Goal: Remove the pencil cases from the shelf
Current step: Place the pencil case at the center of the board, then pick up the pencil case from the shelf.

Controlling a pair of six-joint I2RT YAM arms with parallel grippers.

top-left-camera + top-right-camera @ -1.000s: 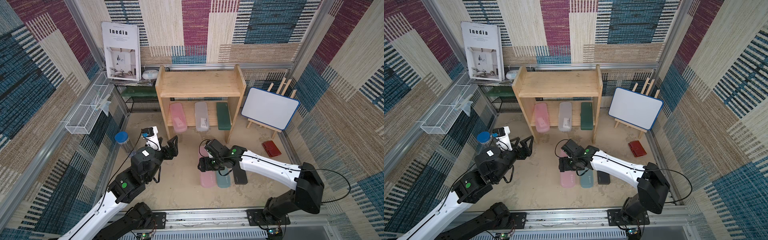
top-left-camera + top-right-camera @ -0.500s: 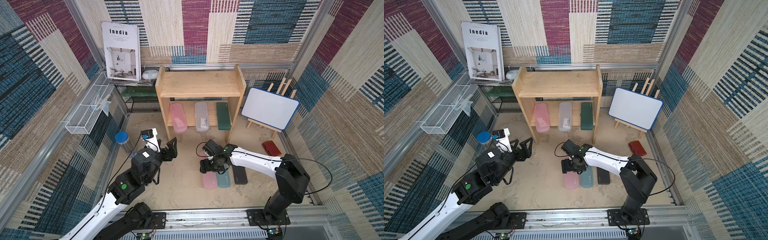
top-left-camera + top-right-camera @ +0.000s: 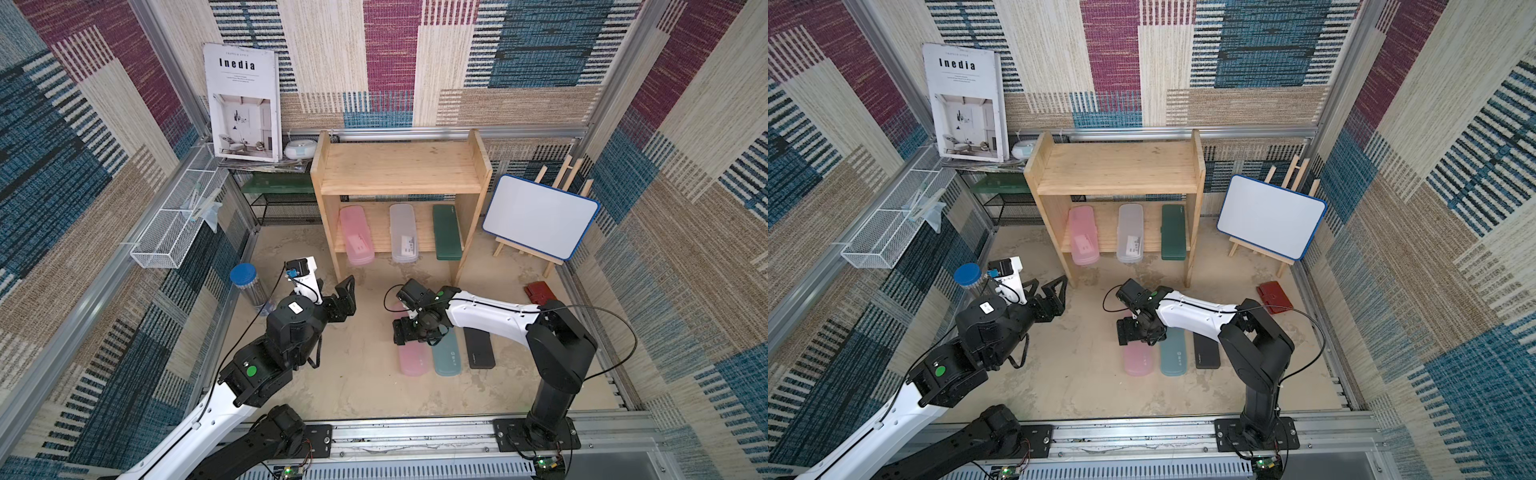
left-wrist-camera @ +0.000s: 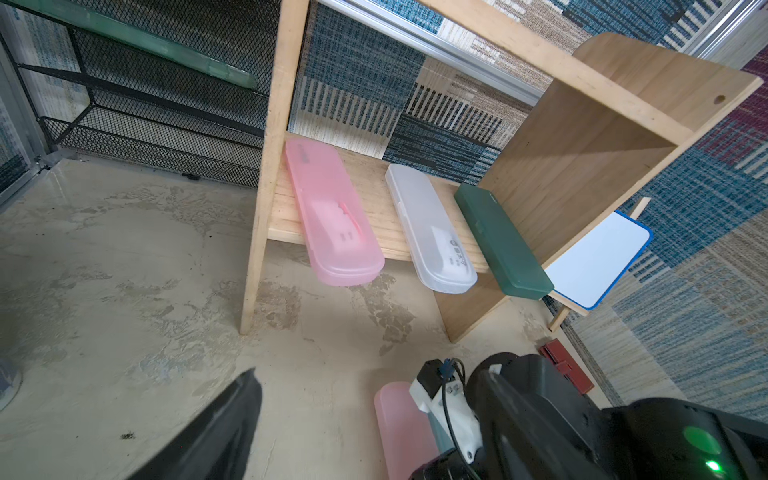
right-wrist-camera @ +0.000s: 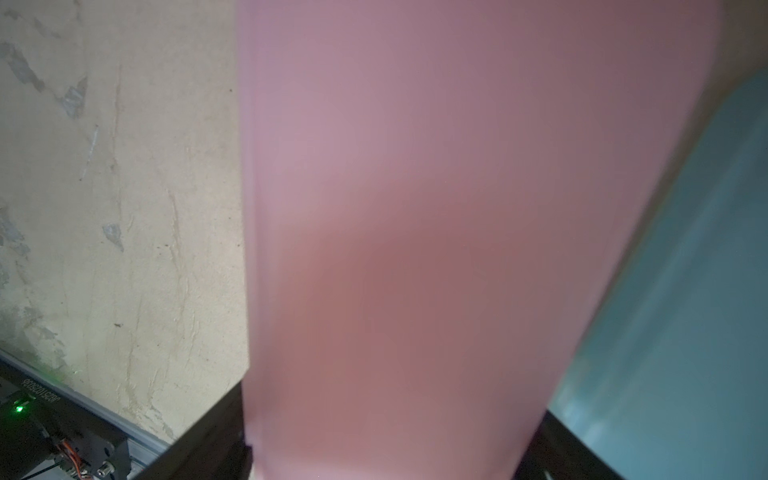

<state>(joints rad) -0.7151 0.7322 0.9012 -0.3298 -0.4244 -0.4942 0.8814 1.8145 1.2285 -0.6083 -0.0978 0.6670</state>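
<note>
Clock read in a top view, 12 = back wall.

- The shelf [image 3: 399, 174] stands at 12 on the table [image 3: 361, 374].
- Three cases lie on its lower tier, side by side and apart, with their front ends overhanging the tier edge:
  - pink case [image 3: 356, 237] on the 9 side
  - clear-white case [image 3: 403, 232] in the middle
  - dark green case [image 3: 447, 232] on the 3 side
- Three more lie parallel on the table, just 5 of centre. The second pink case [image 3: 413, 361] is just beside the light blue case [image 3: 446, 357], and the black case [image 3: 478, 349] is on the blue one's 3 side.
- The right hand [image 3: 405, 334] is over the middle of the second pink case. In the wrist view a black finger [image 5: 208, 440] stands at each long edge of that case. Clamped or slack: cannot tell.
- The left hand [image 3: 1045, 291] is at 9, near the shelf's 9-side upright. Its fingers are spread wide with nothing between them.
</note>
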